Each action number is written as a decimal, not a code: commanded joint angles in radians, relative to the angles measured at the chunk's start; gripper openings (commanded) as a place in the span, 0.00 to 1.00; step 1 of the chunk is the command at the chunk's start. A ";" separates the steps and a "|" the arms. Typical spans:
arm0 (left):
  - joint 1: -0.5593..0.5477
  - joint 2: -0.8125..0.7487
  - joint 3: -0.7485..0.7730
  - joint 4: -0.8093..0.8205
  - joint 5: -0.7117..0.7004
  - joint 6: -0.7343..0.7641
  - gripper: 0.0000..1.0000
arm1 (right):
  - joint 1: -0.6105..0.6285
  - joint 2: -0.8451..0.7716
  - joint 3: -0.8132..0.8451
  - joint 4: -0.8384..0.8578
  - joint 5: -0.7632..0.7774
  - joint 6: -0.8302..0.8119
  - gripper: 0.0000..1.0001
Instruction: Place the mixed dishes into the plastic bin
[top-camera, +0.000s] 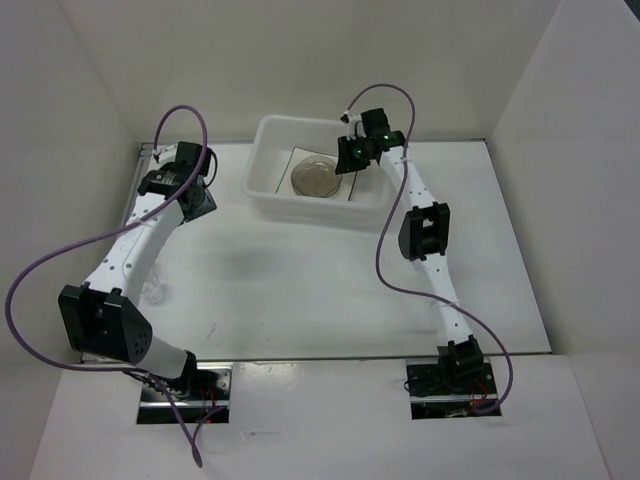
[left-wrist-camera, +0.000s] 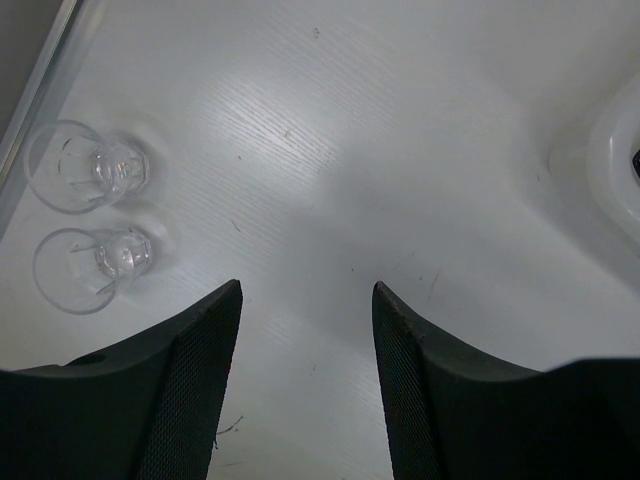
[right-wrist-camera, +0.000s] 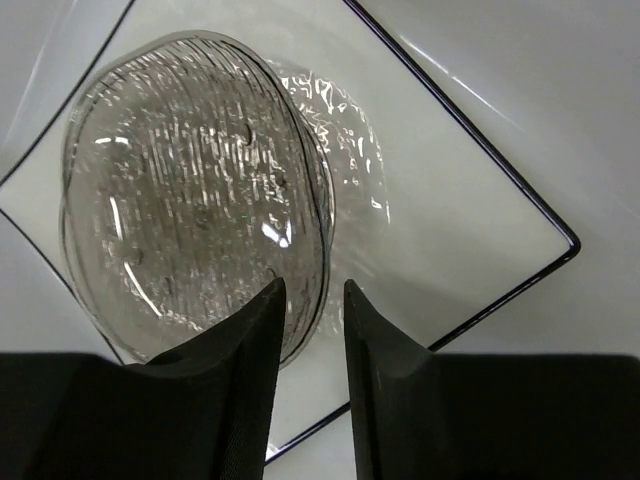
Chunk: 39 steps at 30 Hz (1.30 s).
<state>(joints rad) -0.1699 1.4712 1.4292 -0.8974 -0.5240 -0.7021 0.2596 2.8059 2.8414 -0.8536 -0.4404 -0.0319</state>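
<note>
The plastic bin (top-camera: 262, 182) stands at the far middle of the table. In it lies the square white plate (right-wrist-camera: 450, 220) with a thin dark rim, and on the plate sit the round greyish dishes (right-wrist-camera: 190, 200), which look stacked. They also show in the top view (top-camera: 316, 178). My right gripper (right-wrist-camera: 313, 282) hangs inside the bin (top-camera: 350, 160), jaws narrowly apart astride the dishes' right rim. My left gripper (left-wrist-camera: 305, 285) is open and empty above the bare table (top-camera: 198, 200). Two tiny clear cups (left-wrist-camera: 92, 165) (left-wrist-camera: 95, 262) stand to its left.
The cups stand close to the table's left edge (left-wrist-camera: 40, 80). A corner of the bin (left-wrist-camera: 620, 170) shows at the right of the left wrist view. White walls close in the table at the back and on both sides.
</note>
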 joint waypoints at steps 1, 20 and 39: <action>0.012 0.008 0.037 0.005 -0.001 0.026 0.63 | 0.007 0.004 0.055 -0.009 0.041 -0.016 0.36; 0.199 -0.026 0.163 -0.061 0.016 0.021 0.74 | -0.065 -0.580 -0.293 -0.082 0.095 -0.025 0.55; 0.532 -0.057 -0.171 -0.055 0.154 -0.138 0.84 | -0.045 -0.775 -0.363 -0.091 -0.015 -0.062 0.62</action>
<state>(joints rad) 0.3611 1.4178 1.2598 -0.9745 -0.3626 -0.7940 0.2096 2.0998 2.4954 -0.9314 -0.4229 -0.0799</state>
